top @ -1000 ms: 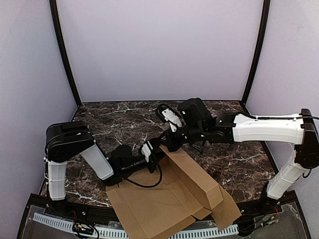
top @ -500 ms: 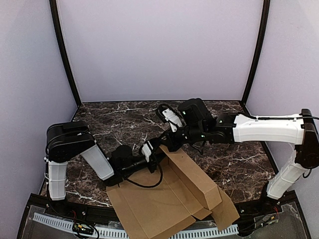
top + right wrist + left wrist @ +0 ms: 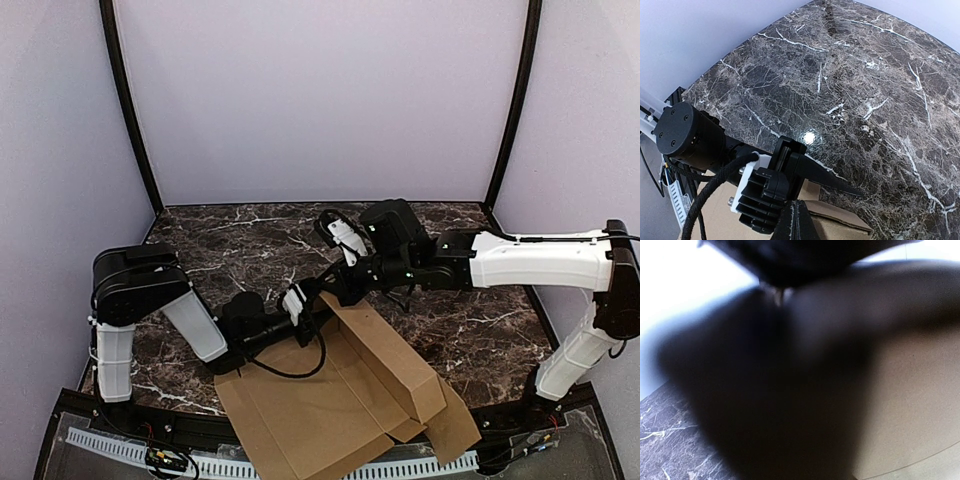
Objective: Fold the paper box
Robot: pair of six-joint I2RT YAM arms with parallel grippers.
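Two arms meet at one corner. My left gripper [image 3: 312, 305] reaches in low from the left to the far corner of the paper box [image 3: 330, 400], which lies half-folded at the table's [image 3: 240, 240] near edge. I cannot tell how wide its jaws stand. My right gripper [image 3: 335, 290], its arm stretched leftward, is closed tight beside it, with no grip that I can see. I judge a side wall is mid-fold and next needs standing upright.

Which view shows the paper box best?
Top external: the whole paper box shows, a flat sheet with its right flaps partly raised. Left wrist gives only a blurred brown patch; right wrist catches just an edge strip at the bottom of its frame.
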